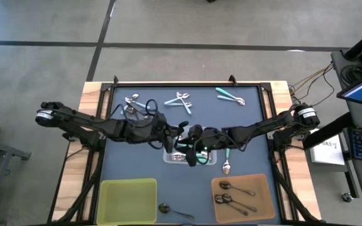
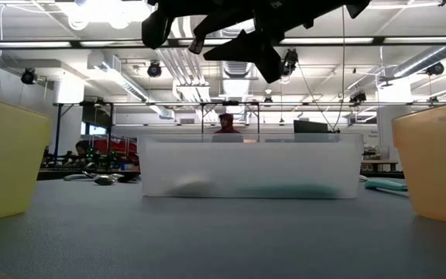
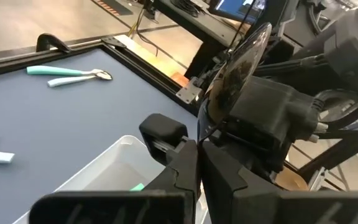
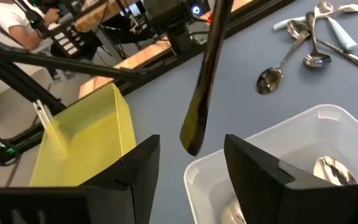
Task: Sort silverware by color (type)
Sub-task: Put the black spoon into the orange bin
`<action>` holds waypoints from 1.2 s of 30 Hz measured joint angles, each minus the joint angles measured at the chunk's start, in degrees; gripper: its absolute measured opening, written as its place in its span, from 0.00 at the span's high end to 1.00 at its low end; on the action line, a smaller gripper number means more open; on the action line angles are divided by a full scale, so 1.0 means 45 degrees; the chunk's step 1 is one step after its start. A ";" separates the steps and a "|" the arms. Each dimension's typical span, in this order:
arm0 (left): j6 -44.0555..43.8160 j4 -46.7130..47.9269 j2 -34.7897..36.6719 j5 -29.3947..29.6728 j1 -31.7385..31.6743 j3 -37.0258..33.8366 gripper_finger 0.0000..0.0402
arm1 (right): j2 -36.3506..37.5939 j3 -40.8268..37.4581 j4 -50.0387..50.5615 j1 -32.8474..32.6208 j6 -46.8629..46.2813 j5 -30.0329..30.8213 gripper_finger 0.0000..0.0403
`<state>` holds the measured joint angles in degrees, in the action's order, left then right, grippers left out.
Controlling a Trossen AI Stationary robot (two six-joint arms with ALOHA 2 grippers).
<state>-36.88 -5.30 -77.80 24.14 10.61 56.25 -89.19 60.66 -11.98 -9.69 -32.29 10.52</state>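
- My left gripper [image 3: 197, 155] is up over the clear bin [image 1: 168, 158] in the middle of the table, jaws pressed together on a dark spoon [image 3: 238, 68]. I've got it partway down the handle, bowl sticking up past my fingertips.
- My right gripper [image 4: 191, 148] is right across from it, jaws partly open with the tip of that spoon's handle hanging between them — not touching it as far as I can see.
- Looks like a handoff to me. The other dark spoons are in the brown bin [image 1: 266, 182] on my right side, so that's my guess for where it goes.
- Handling-wise: thin, stiff, light, and the metal's probably slick. I'd grab it flat across the handle, not the rounded bowl — that'd likely twist or squirt out.
- Rest of the silverware: teal ones in the clear bin, one teal spoon [image 1: 226, 162] lying just beside it, a dark spoon [image 1: 171, 210] next to the yellow bin [image 1: 127, 183], and loose clusters [image 1: 181, 100] along the far edge.
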 joint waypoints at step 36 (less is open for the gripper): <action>-0.0593 -0.0113 0.0034 -0.0215 0.0301 0.0005 0.93 | 0.0533 0.0000 -0.0545 0.0416 0.0245 0.0276 0.98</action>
<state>-39.55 -5.81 -77.65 23.17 11.97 56.27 -86.79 60.66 -14.44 -7.82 -31.19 11.77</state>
